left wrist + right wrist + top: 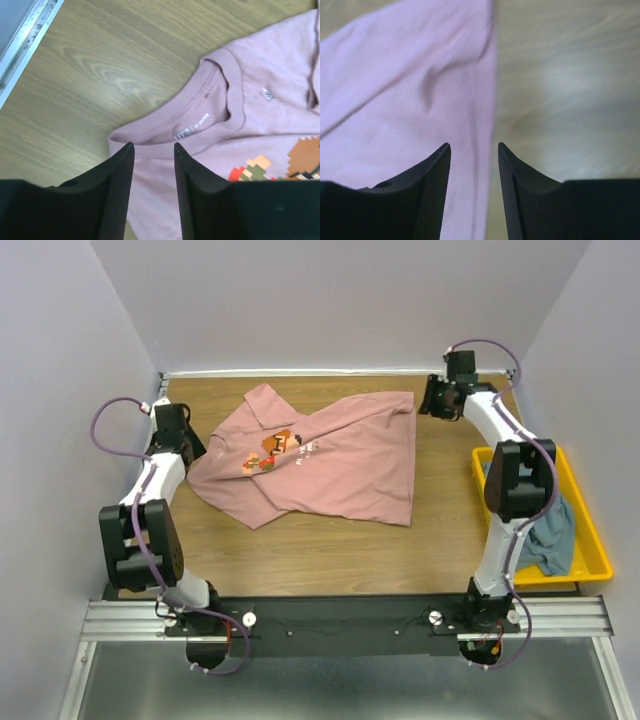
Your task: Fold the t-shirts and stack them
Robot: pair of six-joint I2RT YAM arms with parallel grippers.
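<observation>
Pink t-shirt (330,455) lies spread print-side up mid tabletop (320,550), a bit rumpled on its left side. Left fingers (195,447) sit at its left edge. Wrist cam shows them apart w/ nothing between, over the shoulder just beside the collar (227,85) & neck label (192,131); can't tell if the tips touch cloth. Right fingers (430,400) are at the shirt's far right corner, also apart & gripping nothing. The straight cloth edge runs btwn them, pink under one tip, bare wood under the other. That view is blurry, so height above the cloth is unclear. Blue-grey t-shirt (555,535) is bunched in the yellow bin (588,520) at right, partly hidden behind the right arm. Print (295,160) is cut off at the frame edge in the left wrist view.
</observation>
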